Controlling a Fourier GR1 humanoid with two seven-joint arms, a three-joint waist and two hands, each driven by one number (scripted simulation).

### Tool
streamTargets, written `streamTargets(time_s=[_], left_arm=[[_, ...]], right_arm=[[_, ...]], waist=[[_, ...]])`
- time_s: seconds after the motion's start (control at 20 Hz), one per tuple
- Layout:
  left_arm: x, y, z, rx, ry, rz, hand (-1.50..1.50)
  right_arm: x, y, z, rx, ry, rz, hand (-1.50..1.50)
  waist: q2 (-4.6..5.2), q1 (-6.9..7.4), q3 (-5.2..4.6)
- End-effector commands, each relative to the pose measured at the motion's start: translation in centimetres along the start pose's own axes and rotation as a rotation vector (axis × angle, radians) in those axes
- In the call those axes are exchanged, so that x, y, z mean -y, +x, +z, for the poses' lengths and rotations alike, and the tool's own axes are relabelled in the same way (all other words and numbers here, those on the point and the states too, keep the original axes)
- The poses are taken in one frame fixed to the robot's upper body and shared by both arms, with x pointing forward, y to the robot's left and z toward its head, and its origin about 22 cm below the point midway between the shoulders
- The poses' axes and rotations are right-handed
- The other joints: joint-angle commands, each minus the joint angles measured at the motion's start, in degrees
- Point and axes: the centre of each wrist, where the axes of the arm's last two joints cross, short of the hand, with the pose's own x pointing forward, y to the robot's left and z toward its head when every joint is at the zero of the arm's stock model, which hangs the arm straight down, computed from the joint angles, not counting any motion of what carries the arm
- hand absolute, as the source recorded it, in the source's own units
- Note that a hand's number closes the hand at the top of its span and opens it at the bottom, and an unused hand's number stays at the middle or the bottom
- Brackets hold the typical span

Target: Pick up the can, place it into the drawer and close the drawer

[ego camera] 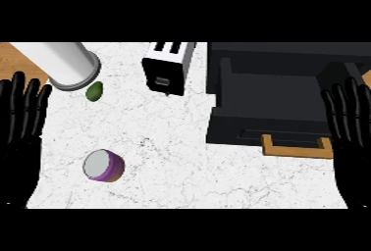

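The left hand (22, 115) and the right hand (349, 120) rest at the side edges, fingers straight and released, holding nothing. The purple can (102, 166) sits on the white counter (188, 166) at lower left, well apart from the open dark drawer (275, 98).

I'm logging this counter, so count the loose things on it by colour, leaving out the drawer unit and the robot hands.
Purple: 1, the can
Green: 1, the small oval thing
White: 1, the big cylinder
Black and white: 1, the toaster
Total: 4
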Motion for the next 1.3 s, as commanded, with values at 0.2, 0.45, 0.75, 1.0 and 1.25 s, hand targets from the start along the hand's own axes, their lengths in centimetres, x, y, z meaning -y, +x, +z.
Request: streamTargets(time_s=[0.2,0.45,0.75,1.0,1.25], left_arm=[[-1.2,3.8,6.5,-0.049,0.165,-0.063,-1.50],[-2.7,0.7,10.1,-0.453,0.384,-0.044,-1.50],[-1.9,4.7,9.9,-0.452,0.413,-0.043,-1.50],[-3.7,2.5,10.9,-0.434,0.407,-0.051,-1.50],[-2.3,3.8,10.4,-0.465,0.402,-0.045,-1.50]], right_arm=[[0.7,-0.4,0.0,0.022,-0.001,0.001,-1.50],[2.7,-1.4,2.1,-0.290,-0.167,0.039,-1.50],[3.7,-0.6,2.7,-0.302,-0.154,0.034,-1.50],[3.7,-1.4,1.3,-0.301,-0.152,0.029,-1.50],[3.2,-1.6,2.2,-0.269,-0.160,0.032,-1.50]], waist=[[-0.64,-2.44,-0.18],[-0.67,-2.40,-0.23],[-0.54,-3.11,-0.17],[-0.52,-2.98,-0.21],[-0.53,-2.99,-0.20]])
